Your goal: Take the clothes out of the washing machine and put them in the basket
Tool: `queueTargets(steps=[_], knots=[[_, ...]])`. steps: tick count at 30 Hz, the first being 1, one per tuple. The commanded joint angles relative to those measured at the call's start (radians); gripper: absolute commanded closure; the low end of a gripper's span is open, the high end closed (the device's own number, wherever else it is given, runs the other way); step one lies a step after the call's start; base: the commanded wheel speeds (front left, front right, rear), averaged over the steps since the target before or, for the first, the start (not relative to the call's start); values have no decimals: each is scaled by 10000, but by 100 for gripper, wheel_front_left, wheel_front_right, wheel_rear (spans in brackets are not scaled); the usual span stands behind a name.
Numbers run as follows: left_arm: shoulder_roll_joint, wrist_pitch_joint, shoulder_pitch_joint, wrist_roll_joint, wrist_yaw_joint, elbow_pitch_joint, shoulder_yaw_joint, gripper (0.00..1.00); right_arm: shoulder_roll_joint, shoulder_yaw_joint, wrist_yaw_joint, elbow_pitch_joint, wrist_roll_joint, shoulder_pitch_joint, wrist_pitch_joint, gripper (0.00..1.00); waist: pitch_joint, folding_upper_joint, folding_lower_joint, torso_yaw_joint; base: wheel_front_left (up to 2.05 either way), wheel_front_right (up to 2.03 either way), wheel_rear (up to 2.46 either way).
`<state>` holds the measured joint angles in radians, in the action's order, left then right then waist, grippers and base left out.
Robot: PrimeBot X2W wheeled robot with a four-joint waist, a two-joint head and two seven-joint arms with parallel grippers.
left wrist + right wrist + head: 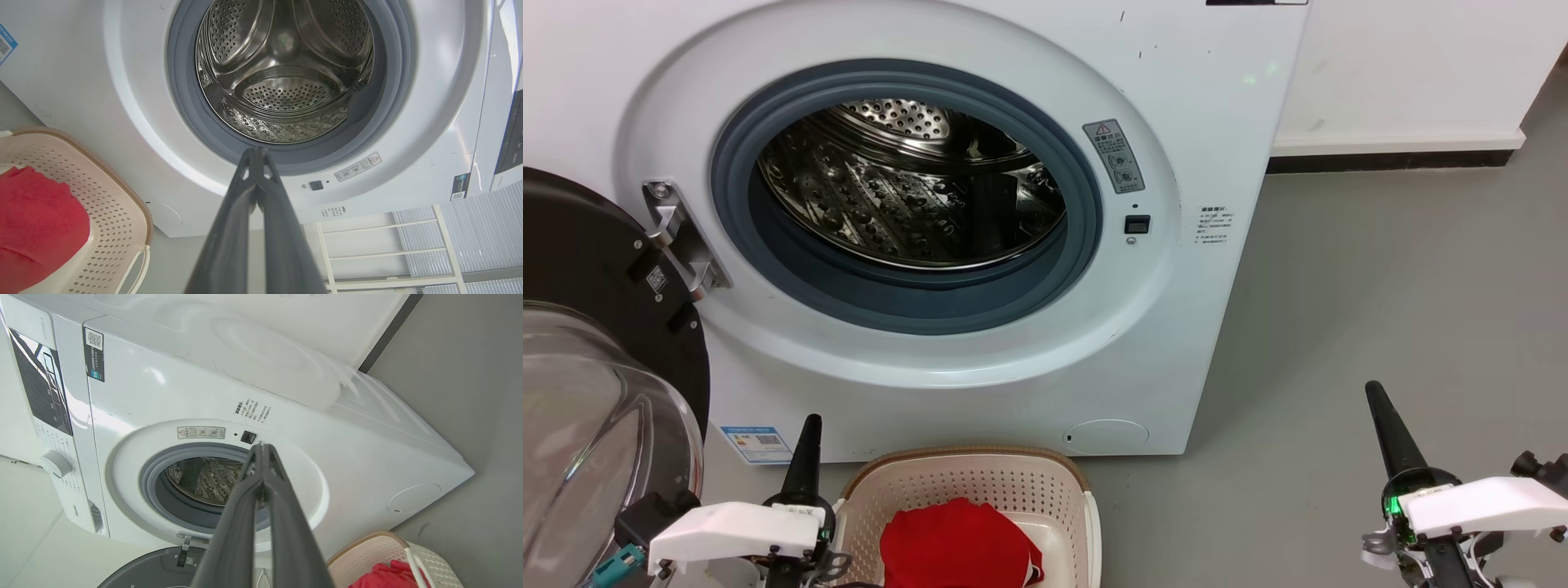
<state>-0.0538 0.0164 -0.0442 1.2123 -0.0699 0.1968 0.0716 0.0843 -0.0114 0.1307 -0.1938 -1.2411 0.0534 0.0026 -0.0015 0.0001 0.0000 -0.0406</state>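
white forearms (731,527), dark tapered fingers (1392,441)

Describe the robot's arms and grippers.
Both end in long, tapering dark-grey jaws on glossy black bases. The left gripper has a white wrist shell and a teal connector; the right gripper has a white shell, a green light and a silvery bracket.

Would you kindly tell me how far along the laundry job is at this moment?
Done, it seems: the red garment lies in the basket, and the drum of the washing machine looks bare of clothes. In hand: nothing; the left gripper and right gripper are both shut and empty, outside the drum. Left: apparently nothing to move; the door hangs open.
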Motion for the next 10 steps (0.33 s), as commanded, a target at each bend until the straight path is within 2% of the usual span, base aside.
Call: queueTargets(steps=[1,10], knots=[[-8,61,-199,210,-76,-31,59,100,52,-45,2,28,-243,241,66,100,1,-1,0,10,0,0,0],[3,326,-343,1237,-228,107,168,100,37,-191,1,-117,-1293,348,253,100,12,-1,0,102,0,0,0]])
